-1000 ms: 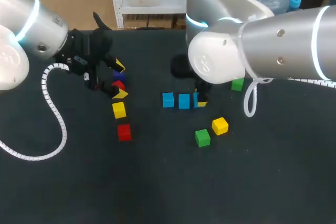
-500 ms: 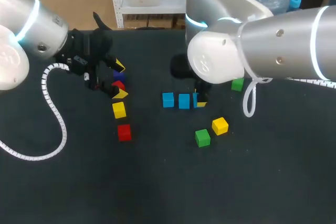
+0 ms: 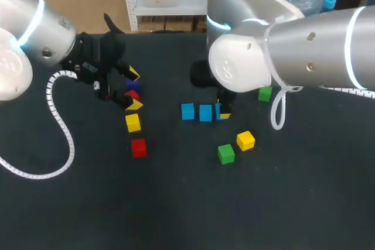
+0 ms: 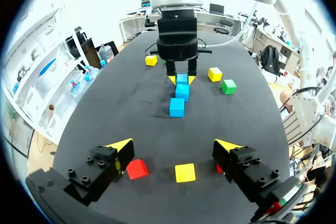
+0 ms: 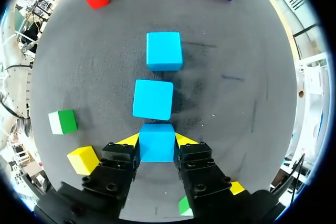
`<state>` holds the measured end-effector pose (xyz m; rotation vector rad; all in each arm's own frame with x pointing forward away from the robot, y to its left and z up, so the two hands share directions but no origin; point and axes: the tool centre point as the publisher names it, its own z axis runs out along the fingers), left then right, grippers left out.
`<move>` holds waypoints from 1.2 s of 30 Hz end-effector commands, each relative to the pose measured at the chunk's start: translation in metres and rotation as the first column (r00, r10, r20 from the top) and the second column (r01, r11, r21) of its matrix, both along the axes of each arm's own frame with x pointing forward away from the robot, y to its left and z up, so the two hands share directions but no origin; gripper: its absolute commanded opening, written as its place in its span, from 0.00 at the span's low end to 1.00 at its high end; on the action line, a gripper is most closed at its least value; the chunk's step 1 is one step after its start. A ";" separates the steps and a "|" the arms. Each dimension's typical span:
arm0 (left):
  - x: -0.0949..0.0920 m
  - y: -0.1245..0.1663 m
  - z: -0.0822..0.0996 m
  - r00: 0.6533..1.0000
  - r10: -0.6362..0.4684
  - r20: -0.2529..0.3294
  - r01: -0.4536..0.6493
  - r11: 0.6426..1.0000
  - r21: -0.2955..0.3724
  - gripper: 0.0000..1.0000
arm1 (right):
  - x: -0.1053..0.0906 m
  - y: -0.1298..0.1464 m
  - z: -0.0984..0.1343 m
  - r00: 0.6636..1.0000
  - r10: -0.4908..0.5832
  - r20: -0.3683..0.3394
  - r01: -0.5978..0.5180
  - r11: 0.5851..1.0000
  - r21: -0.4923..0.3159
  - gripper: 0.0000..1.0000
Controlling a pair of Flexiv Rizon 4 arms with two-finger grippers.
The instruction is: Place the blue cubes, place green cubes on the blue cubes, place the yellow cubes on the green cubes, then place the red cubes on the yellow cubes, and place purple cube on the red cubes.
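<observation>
The right gripper [image 5: 156,140] is staying clamped on the third blue cube [image 5: 156,149], which is resting on the table [image 3: 176,203] at the 3 o'clock end of a row with the second blue cube [image 3: 205,112] and the first blue cube [image 3: 187,111]. Nothing is shifting across the past second, so the blue base layer appears laid but not yet released. One green cube [image 3: 226,154] is waiting at 5 o'clock of the row and another green cube [image 3: 265,93] at 2 o'clock, likely the next pickups. Well off at 9 o'clock, the left gripper [image 3: 133,89] is hanging motionless with fingers apart over a red cube [image 4: 137,169] and a yellow cube [image 4: 185,172].
</observation>
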<state>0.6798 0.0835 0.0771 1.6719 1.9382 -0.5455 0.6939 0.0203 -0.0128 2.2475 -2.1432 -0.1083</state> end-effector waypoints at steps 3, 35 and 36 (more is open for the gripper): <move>-0.001 0.002 -0.001 1.000 -0.002 0.004 0.002 1.000 -0.006 1.00 | 0.001 0.000 -0.002 1.000 -0.002 -0.004 0.002 1.000 0.000 0.00; -0.001 0.002 -0.001 1.000 -0.002 0.004 0.002 1.000 -0.006 1.00 | 0.004 0.000 -0.004 1.000 -0.006 -0.011 0.006 1.000 0.010 0.03; -0.001 0.002 -0.001 1.000 -0.002 0.004 0.002 1.000 -0.006 1.00 | 0.004 0.000 -0.004 1.000 -0.006 -0.011 0.006 1.000 0.009 0.03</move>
